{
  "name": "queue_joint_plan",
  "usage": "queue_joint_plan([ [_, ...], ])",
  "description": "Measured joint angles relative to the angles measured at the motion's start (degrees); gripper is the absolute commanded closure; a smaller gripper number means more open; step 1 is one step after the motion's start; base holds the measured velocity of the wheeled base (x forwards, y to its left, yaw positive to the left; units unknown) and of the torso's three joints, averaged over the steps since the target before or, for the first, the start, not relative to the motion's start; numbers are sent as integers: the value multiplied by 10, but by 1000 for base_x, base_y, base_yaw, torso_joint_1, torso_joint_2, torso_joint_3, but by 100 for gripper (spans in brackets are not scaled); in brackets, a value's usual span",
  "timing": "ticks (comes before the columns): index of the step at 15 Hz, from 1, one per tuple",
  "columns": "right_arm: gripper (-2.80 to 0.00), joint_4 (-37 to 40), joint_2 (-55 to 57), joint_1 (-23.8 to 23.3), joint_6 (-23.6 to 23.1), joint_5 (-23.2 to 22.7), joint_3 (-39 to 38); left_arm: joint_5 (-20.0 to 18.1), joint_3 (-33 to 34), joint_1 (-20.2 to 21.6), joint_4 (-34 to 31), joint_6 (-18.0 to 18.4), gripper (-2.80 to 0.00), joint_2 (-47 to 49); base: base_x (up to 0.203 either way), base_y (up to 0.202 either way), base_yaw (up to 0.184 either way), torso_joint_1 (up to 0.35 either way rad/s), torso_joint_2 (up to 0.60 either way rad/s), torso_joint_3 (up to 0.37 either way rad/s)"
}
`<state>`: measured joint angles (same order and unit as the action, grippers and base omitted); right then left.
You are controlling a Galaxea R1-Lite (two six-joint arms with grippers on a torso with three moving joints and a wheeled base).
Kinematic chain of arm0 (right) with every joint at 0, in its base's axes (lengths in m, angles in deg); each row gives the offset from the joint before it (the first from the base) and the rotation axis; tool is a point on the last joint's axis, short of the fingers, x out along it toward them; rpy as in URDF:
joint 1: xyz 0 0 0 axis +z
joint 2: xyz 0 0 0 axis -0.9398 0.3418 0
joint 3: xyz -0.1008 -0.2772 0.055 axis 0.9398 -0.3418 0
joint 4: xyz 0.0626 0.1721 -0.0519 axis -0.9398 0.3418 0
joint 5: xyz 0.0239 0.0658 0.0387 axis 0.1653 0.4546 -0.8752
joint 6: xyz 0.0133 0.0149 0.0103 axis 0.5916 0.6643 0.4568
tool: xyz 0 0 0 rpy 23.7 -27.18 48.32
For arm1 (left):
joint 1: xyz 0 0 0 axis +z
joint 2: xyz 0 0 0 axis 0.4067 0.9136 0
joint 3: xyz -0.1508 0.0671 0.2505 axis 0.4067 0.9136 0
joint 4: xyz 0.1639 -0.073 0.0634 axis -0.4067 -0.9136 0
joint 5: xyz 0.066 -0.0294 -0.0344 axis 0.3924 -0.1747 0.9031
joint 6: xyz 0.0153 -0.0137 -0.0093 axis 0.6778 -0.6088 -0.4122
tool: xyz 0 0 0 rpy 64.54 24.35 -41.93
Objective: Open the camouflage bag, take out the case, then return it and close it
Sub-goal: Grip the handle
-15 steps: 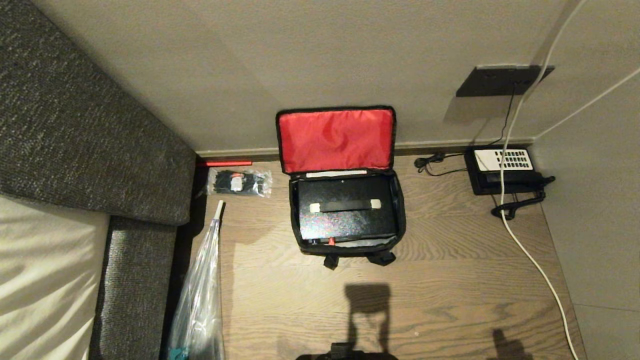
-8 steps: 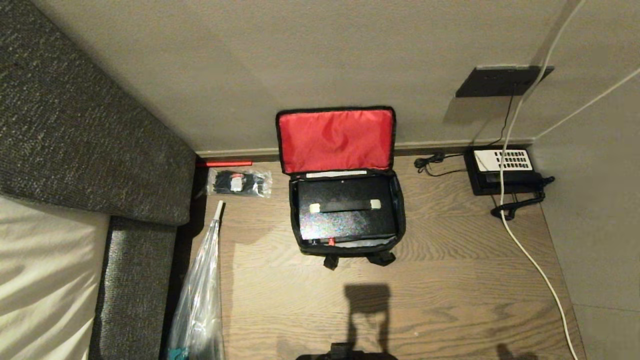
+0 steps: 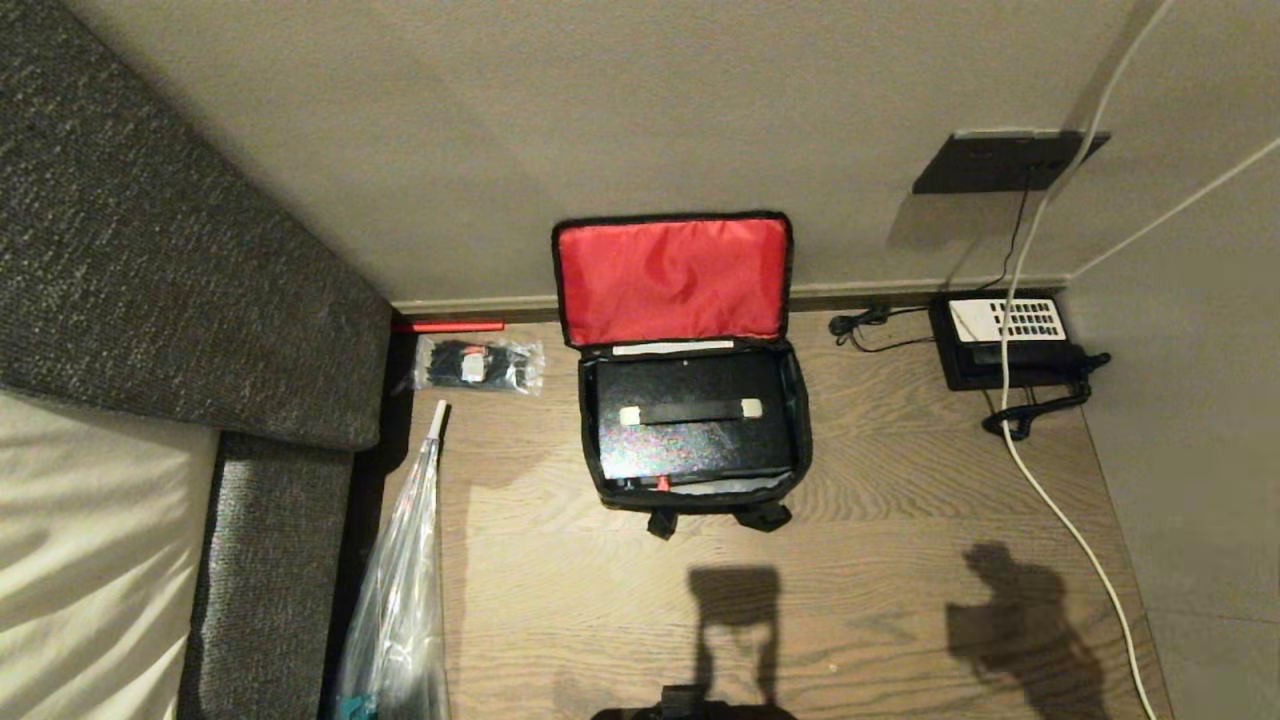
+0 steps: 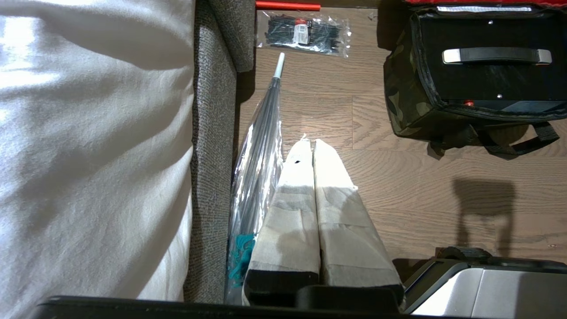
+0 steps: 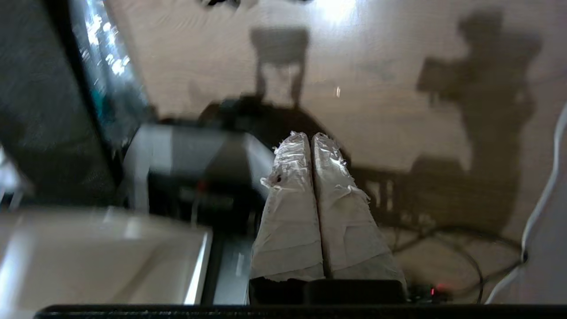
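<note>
- Grown and shifted since the earlier head frames: an arm-shaped shadow on the wooden floor (image 3: pixel 880 560), to the right of the bag; bag, case and the rest unmoved.
- Neither arm visible from the head; right gripper (image 5: pixel 310 135) seen only by its own wrist camera, wrapped fingers pressed together on nothing, above the floor near the robot's base.
- Left gripper (image 4: pixel 309 141) likewise closed and empty, hanging over the floor beside a clear wrapped umbrella (image 4: pixel 259 146), well apart from the bag.
- Camouflage bag (image 3: pixel 695 415) standing against the wall, lid flipped back upright with red lining showing; soft fabric sides, likely to sag or drag if tugged.
- Case (image 3: pixel 690 415) lying inside the bag, filling it nearly edge to edge; rigid and probably not light, snug fit likely to resist lifting.
- Best hold judged to be the black handle (image 3: pixel 690 412) across the top of the case, with silver ends; a small red tab at its near edge.
- Tight corner: grey sofa (image 3: pixel 150 260) to the left, desk telephone (image 3: pixel 1005 340) with white cable (image 3: pixel 1060 500) to the right, packet of black ties (image 3: pixel 478 364) near the skirting.
</note>
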<state>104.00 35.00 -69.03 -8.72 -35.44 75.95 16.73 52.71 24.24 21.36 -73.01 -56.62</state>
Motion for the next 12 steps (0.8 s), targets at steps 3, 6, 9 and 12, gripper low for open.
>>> queue_joint_plan([
  [3,0,-271,215,18,-5,-4,-52,0,0,0,0,0,0,0,0,0,0,0,0,0],
  [6,0,-517,402,88,-5,0,-78,0,0,0,0,0,0,0,0,0,0,0,0,0],
  [9,0,-705,548,180,-7,49,-46,0,0,0,0,0,0,0,0,0,0,0,0,0],
  [12,-280,-801,642,247,-49,106,8,0,0,0,0,0,0,0,0,0,0,0,0,0],
])
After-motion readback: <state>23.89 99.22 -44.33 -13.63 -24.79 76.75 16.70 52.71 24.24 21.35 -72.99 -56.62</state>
